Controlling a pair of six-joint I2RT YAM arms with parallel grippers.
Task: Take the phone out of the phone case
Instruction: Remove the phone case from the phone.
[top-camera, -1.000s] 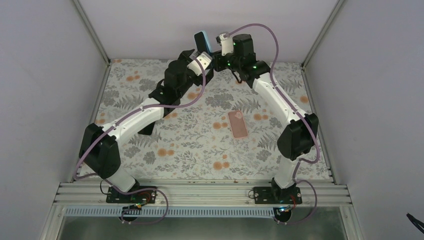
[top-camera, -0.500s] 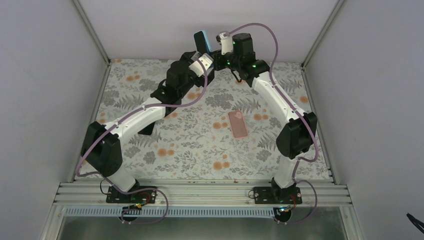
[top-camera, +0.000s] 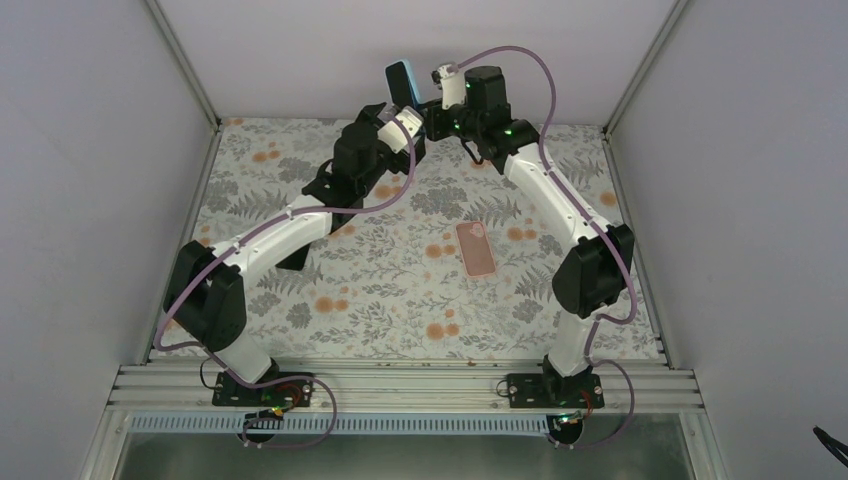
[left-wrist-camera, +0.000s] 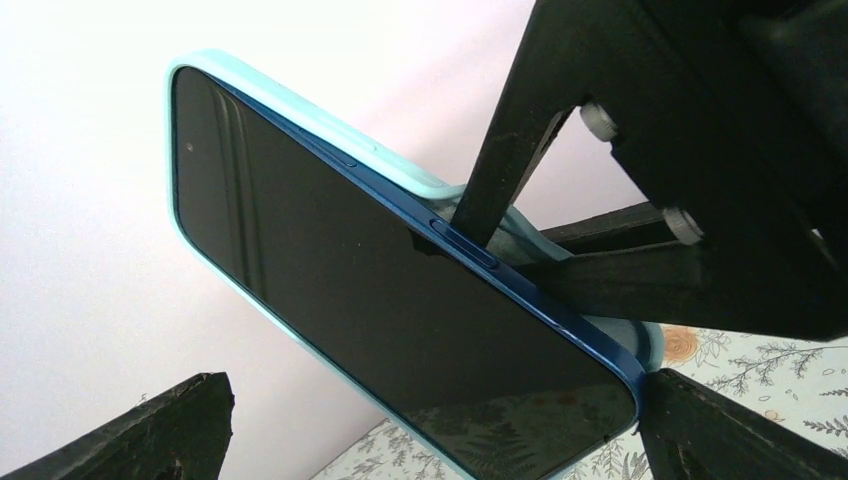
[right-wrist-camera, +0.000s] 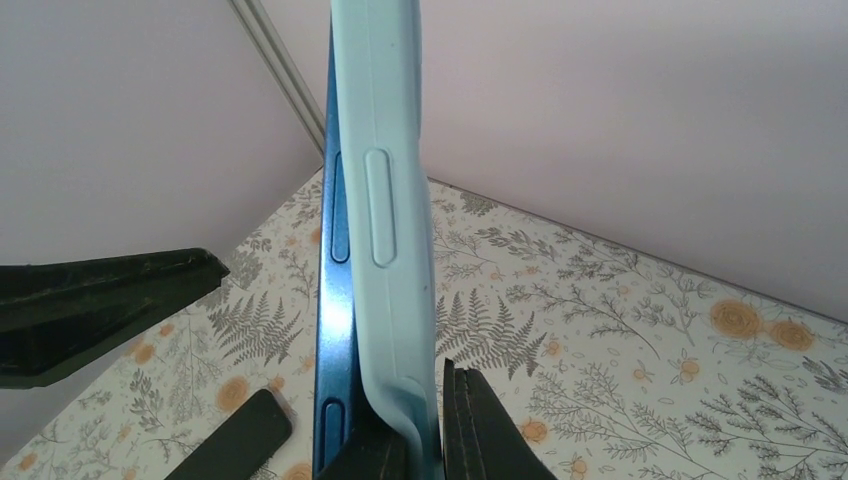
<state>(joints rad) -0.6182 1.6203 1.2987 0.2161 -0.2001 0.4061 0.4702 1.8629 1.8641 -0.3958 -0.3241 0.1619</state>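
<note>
A dark-screened phone (left-wrist-camera: 380, 300) with a blue frame sits in a light blue case (right-wrist-camera: 385, 200), held high at the back of the table (top-camera: 403, 82). My right gripper (right-wrist-camera: 425, 420) is shut on the case's side wall; one finger sits between the phone's blue frame (right-wrist-camera: 335, 300) and the case, which is peeled away there. My left gripper (left-wrist-camera: 435, 385) is open and straddles the phone's lower end. Its right finger (left-wrist-camera: 720, 430) touches the phone's corner and its left finger (left-wrist-camera: 180, 430) stands apart. From above, both grippers meet under the phone.
A pink phone-shaped slab (top-camera: 476, 248) lies flat on the floral tablecloth (top-camera: 400, 290) right of centre. White walls and metal corner posts (top-camera: 185, 65) enclose the table close behind the raised phone.
My left arm has edged down, closer to the phone. The phone has shifted very slightly left. The right arm has hardly moved.
</note>
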